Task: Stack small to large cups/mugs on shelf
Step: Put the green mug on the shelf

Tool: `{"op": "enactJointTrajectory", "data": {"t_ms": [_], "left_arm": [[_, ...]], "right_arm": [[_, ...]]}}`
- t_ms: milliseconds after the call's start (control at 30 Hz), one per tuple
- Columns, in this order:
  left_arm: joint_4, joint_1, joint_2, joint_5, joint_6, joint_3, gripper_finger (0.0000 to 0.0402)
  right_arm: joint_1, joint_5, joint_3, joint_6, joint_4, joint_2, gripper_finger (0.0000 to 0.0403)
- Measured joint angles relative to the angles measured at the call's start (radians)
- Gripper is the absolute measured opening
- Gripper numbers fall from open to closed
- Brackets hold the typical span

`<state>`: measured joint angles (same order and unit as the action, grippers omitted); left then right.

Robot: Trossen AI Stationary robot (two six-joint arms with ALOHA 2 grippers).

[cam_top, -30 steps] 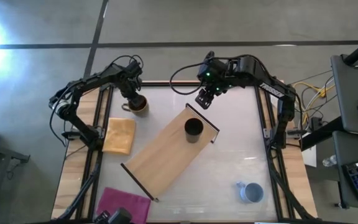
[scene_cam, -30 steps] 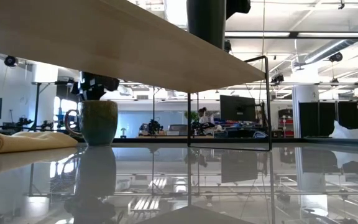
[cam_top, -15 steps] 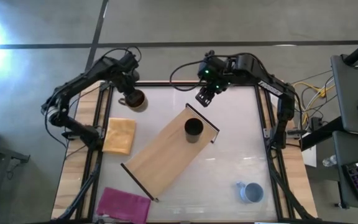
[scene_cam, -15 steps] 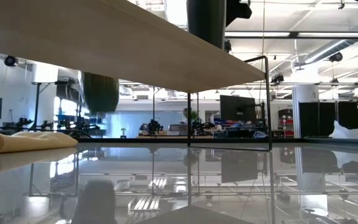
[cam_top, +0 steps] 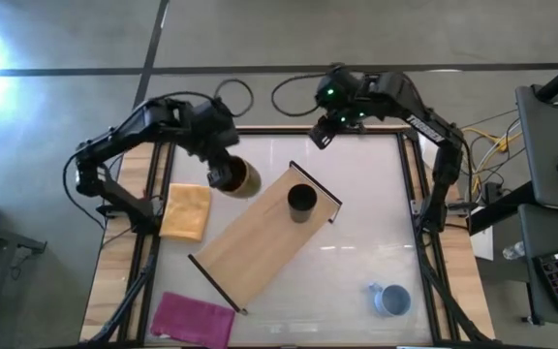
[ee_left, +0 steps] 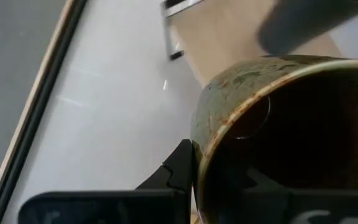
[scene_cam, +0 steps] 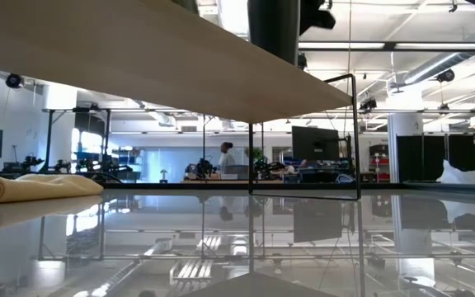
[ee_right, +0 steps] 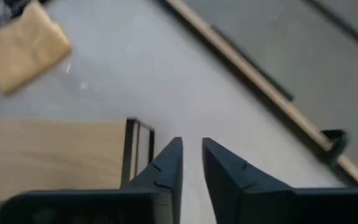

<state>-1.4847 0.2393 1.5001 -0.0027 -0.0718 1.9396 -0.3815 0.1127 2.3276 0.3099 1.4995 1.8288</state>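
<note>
Since the previous frames, the left hand (cam_top: pixel 223 174) has carried the mustard-brown mug (cam_top: pixel 237 177), clamped in its fingers, off the tabletop (cam_top: pixel 356 242) toward the shelf (cam_top: pixel 264 236); the mug now hangs tilted just beside the shelf's long edge. The right hand (ee_right: pixel 191 163), fingers nearly together and empty, has withdrawn to the far edge. No writing is legible. The black cup (cam_top: pixel 301 201) stands on the shelf; the blue-grey mug (cam_top: pixel 389 299) sits well apart.

Black cup (cam_top: pixel 301 201) upright on shelf (cam_top: pixel 260 242), mustard mug (cam_top: pixel 235 176) held tilted above table, blue-grey mug (cam_top: pixel 391 299) apart
</note>
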Motion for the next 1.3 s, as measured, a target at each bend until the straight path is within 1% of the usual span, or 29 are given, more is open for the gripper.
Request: {"op": "enactJointTrajectory", "data": {"t_ms": [100, 233, 333, 467, 567, 633, 700, 800, 900, 1000, 1167, 1300], "left_arm": [[-0.023, -0.061, 0.052, -0.012, 0.000, 0.031, 0.0015], [-0.037, -0.124, 0.106, -0.026, -0.002, 0.031, 0.0015], [-0.037, -0.156, 0.129, -0.028, -0.022, 0.031, 0.0015], [-0.036, -0.183, 0.150, -0.026, -0.069, 0.032, 0.0015], [-0.036, -0.206, 0.150, -0.026, -0.084, 0.032, 0.0015], [-0.037, -0.224, 0.149, -0.018, -0.101, 0.032, 0.0015], [-0.039, -0.243, 0.149, 0.002, -0.104, 0.032, 0.0015], [-0.046, -0.277, 0.149, 0.001, -0.088, 0.032, 0.0015], [-0.043, -0.309, 0.149, 0.002, -0.079, 0.032, 0.0014], [-0.030, -0.333, 0.149, 0.001, -0.068, 0.032, 0.0014], [0.030, -0.348, 0.149, 0.000, -0.052, 0.032, 0.0014], [0.036, -0.351, 0.163, -0.001, -0.036, 0.029, 0.0014]], "right_arm": [[0.016, 0.056, 0.028, 0.004, 0.002, -0.027, 0.0019], [0.097, 0.148, 0.026, 0.046, 0.013, -0.088, 0.0009], [0.207, 0.263, 0.026, 0.097, 0.030, -0.131, 0.0009], [0.396, 0.412, 0.026, 0.192, 0.039, -0.162, 0.0009], [0.543, 0.488, 0.026, 0.326, 0.051, -0.166, 0.0009], [0.641, 0.542, 0.026, 0.449, 0.069, -0.155, 0.0008], [0.736, 0.587, 0.020, 0.573, 0.071, -0.130, 0.0008], [0.853, 0.658, 0.009, 0.771, 0.071, -0.075, 0.0008], [0.918, 0.671, -0.001, 0.969, 0.072, -0.014, 0.0008], [0.952, 0.668, -0.008, 1.124, 0.072, 0.056, 0.0008], [0.993, 0.602, -0.010, 1.336, 0.069, 0.164, 0.0008], [1.037, 0.570, -0.010, 1.437, 0.032, 0.221, 0.0008]]}}
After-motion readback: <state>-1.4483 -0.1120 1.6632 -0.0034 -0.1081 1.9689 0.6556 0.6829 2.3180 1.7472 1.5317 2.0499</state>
